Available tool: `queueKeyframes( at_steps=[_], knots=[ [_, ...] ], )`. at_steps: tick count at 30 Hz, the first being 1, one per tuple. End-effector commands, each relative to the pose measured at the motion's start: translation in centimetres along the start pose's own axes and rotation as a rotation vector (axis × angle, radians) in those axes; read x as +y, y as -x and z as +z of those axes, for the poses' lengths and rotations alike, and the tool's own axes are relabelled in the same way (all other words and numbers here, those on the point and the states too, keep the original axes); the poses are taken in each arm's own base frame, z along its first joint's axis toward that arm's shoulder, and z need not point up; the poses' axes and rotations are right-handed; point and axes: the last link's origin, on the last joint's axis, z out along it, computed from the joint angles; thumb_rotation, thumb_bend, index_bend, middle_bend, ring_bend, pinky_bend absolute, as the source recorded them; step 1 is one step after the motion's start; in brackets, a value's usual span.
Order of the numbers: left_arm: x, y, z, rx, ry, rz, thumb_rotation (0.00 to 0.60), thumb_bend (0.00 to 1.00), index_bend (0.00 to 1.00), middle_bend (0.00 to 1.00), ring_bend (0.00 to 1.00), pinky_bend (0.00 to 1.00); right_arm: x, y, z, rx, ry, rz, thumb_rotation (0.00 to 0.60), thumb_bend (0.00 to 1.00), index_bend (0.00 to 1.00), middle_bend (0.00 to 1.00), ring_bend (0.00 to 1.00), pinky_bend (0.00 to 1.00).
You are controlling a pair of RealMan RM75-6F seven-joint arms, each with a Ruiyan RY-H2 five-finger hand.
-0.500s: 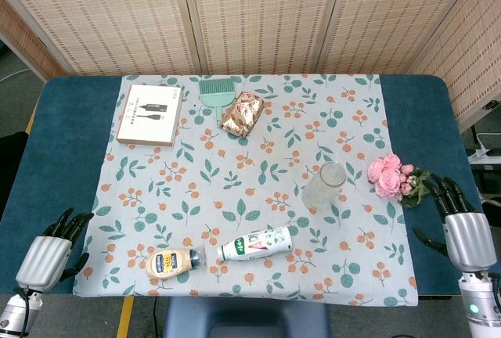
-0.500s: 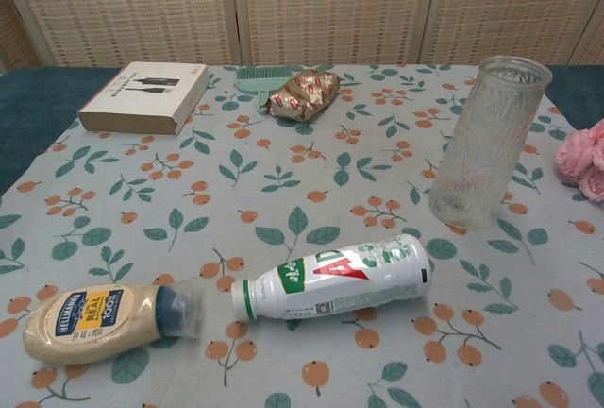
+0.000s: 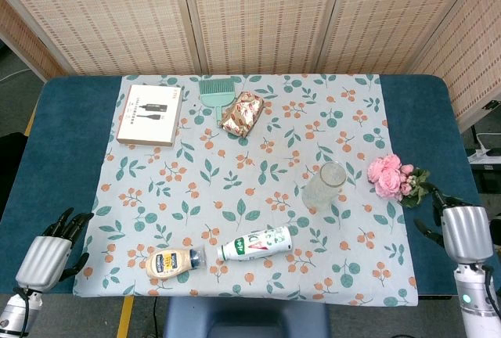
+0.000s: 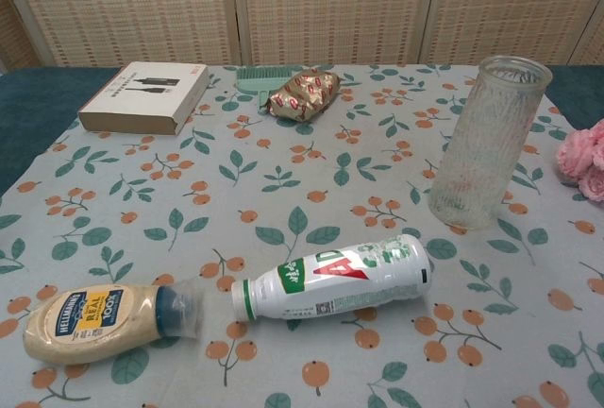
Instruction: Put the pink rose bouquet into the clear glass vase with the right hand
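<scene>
The pink rose bouquet [image 3: 390, 176] lies on the right edge of the floral cloth, stems pointing right; the chest view shows only its blooms [image 4: 585, 161] at the right border. The clear glass vase [image 3: 324, 186] stands upright just left of it, empty [image 4: 485, 144]. My right hand [image 3: 462, 231] hovers over the blue table just right of and below the stems, fingers apart and pointing at them, holding nothing. My left hand [image 3: 52, 253] hovers at the near left corner, fingers spread and empty. Neither hand appears in the chest view.
A green-labelled white bottle [image 3: 254, 243] and a mayonnaise bottle [image 3: 174, 260] lie near the front edge. A white box [image 3: 150, 114], a green brush [image 3: 217, 92] and a snack packet [image 3: 241, 113] sit at the back. A woven screen stands behind the table [image 3: 63, 142].
My right hand has partly closed near the bouquet's stems, so its fingers look shorter. Nothing else has moved.
</scene>
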Motion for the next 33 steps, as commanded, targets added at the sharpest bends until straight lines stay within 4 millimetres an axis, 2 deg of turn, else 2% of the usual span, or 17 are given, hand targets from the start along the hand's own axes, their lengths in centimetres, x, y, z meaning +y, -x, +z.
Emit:
queueKeyframes(
  at_steps=[1, 3, 9, 13, 17, 23, 28, 33],
  knots=[
    [0.0, -0.3, -0.1, 0.017, -0.003, -0.002, 0.6, 0.35, 0.1, 0.14, 0.05, 0.28, 0.6, 1.1, 1.8, -0.067, 0.011, -0.039, 0.6, 0.0, 0.26, 0.96, 0.86, 1.0],
    [-0.1, -0.4, -0.2, 0.02, -0.005, -0.006, 0.6, 0.35, 0.1, 0.14, 0.05, 0.28, 1.2, 1.6, 2.8, -0.108, 0.015, -0.08, 0.6, 0.0, 0.2, 0.97, 0.87, 1.0],
    [-0.3, -0.4, -0.1, 0.016, -0.013, -0.013, 0.6, 0.35, 0.1, 0.14, 0.05, 0.28, 3.4, 1.8, 5.2, -0.199, 0.098, -0.089, 0.6, 0.0, 0.11, 0.98, 0.88, 1.0],
    [-0.2, -0.4, -0.1, 0.017, -0.008, -0.015, 0.6, 0.35, 0.1, 0.14, 0.05, 0.28, 5.0, 2.0, 6.5, -0.284, 0.233, -0.02, 0.6, 0.0, 0.11, 0.99, 0.89, 1.0],
    [-0.1, -0.3, -0.1, 0.013, -0.004, -0.011, 0.6, 0.35, 0.1, 0.14, 0.05, 0.28, 5.5, 3.1, 7.7, -0.425, 0.316, 0.063, 0.6, 0.0, 0.11, 0.99, 0.89, 1.0],
    [-0.1, -0.2, 0.0, 0.007, -0.005, -0.009, 0.6, 0.35, 0.1, 0.14, 0.05, 0.28, 5.1, 6.7, 10.3, -0.589, 0.409, 0.141, 0.6, 0.0, 0.14, 0.99, 0.89, 1.0],
    [-0.1, -0.1, 0.0, 0.004, -0.007, -0.008, 0.6, 0.35, 0.1, 0.14, 0.05, 0.28, 4.2, 9.4, 12.1, -0.619, 0.429, 0.118, 0.6, 0.0, 0.19, 0.99, 0.89, 1.0],
    [-0.1, 0.0, 0.0, 0.0, -0.005, -0.005, 0.6, 0.35, 0.1, 0.14, 0.05, 0.28, 3.5, 10.8, 12.8, -0.634, 0.439, 0.116, 0.6, 0.0, 0.25, 0.99, 0.89, 1.0]
  ],
)
